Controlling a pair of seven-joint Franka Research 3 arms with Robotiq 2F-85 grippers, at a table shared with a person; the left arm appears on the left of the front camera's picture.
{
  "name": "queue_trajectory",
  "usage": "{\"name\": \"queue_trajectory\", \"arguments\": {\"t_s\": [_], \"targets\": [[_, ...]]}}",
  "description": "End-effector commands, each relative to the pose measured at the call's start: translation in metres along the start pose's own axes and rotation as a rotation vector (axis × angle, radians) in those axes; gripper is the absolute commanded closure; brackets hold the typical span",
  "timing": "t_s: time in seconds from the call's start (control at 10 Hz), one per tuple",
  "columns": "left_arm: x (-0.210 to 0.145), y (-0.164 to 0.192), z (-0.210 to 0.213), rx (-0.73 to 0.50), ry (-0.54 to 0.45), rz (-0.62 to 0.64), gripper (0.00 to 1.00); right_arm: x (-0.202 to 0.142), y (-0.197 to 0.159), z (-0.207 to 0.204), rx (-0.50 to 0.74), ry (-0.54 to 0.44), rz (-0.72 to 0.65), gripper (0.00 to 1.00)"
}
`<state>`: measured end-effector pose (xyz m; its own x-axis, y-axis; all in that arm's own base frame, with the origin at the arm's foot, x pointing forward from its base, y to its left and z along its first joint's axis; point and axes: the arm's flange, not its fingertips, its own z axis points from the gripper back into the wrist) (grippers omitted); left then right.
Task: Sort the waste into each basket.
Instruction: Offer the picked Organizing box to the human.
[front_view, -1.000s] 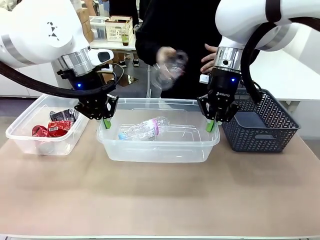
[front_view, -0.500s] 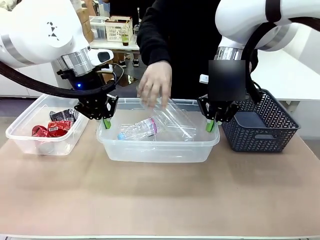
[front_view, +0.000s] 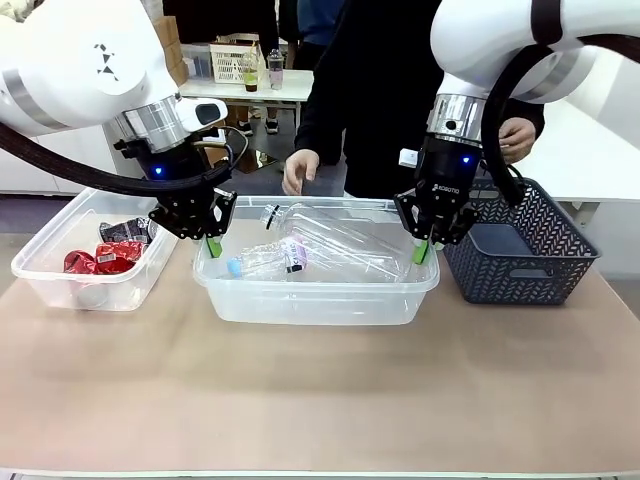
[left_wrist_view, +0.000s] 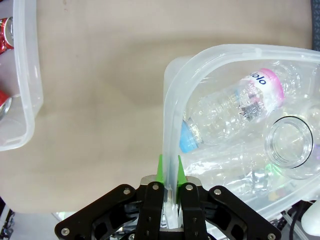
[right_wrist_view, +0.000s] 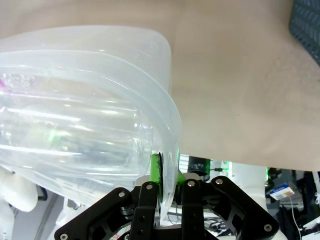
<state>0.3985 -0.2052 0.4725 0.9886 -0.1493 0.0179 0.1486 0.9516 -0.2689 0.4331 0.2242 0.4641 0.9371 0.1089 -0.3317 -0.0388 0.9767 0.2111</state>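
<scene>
Counting two clear tubs: you see the middle tub holding two clear bottles, the left tub holding crushed cans. Left gripper and right gripper clamp jaws on the middle tub's opposite rims.

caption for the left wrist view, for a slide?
Left gripper shut on the rim of the clear plastic tub holding a crumpled clear bottle with a pink label.

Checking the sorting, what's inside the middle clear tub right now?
The middle tub holds two clear plastic bottles: a crushed one with a pinkish label and a larger uncapped one. Anything beneath them is hard to tell.
</scene>
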Motion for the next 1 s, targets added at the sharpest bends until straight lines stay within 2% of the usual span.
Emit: {"name": "queue_trajectory", "arguments": {"t_s": [0.0,0.6,0.7,0.8,0.9], "targets": [[-0.004,0.002,0.003,0.013,0.006,0.003,1.0,-0.002,-0.001,0.005,0.005,-0.005,0.025,1.0],[-0.004,0.002,0.003,0.013,0.006,0.003,1.0,-0.002,-0.001,0.005,0.005,-0.005,0.025,1.0],[0.0,0.0,0.0,0.0,0.0,0.0,0.95,0.0,0.0,0.0,0.0,0.0,0.0,0.95],[0.02,-0.004,0.008,0.0,-0.012,-0.056,0.95,0.016,0.011,0.007,-0.027,0.036,0.032,0.95],[0.059,-0.006,0.018,-0.014,-0.031,-0.1,0.95,0.04,0.022,0.023,-0.054,0.039,0.09,0.95]]}}
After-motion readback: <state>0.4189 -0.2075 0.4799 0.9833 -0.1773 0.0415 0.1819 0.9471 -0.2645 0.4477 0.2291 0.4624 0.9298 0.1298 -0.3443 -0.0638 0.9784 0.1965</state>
